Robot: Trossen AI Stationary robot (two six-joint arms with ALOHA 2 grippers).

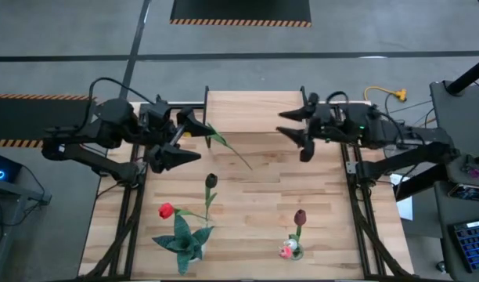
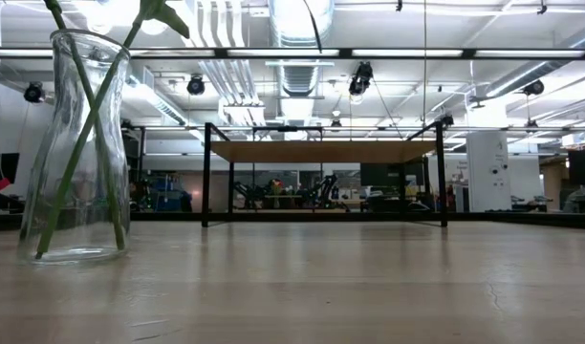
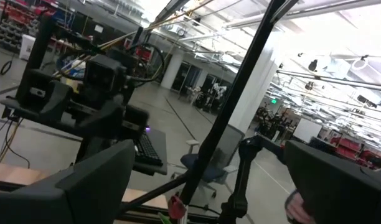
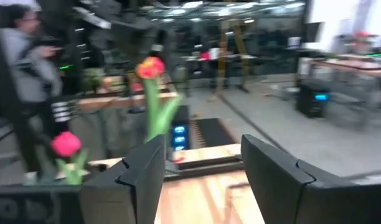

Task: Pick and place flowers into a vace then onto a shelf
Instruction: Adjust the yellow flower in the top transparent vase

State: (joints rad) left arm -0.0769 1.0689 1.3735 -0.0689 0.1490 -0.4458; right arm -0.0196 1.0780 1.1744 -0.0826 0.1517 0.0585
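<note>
My left gripper [image 1: 189, 139] [image 3: 209, 149] is open, raised over the table's left far part beside the shelf [image 1: 255, 110] [image 2: 321, 151]. A yellow-orange tulip [image 4: 150, 67] stands tilted there, its head end at the left fingers and its stem [image 1: 228, 149] slanting down toward the table's middle. My right gripper [image 1: 290, 131] [image 4: 203, 143] is open and raised at the shelf's right side, touching nothing. A glass vase [image 2: 73, 143] at the near left holds green stems. The red tulip [image 1: 167, 210] and the black tulip [image 1: 211, 180] rise from that spot. My left gripper has the yellow-orange tulip's head end [image 1: 202, 128] next to its far finger [image 1: 194, 121]. The fingers stand wide apart, and I cannot tell whether either one touches the flower. The stem slants down away from the gripper toward the table's middle.
A spiky teal plant [image 1: 183, 239] sits near the table's near left edge. A maroon tulip [image 1: 300, 215] and a pink-white one [image 1: 287, 251] stand at the near right. Bare planks lie in the table's middle. A person [image 4: 22, 56] stands in the room beyond the table.
</note>
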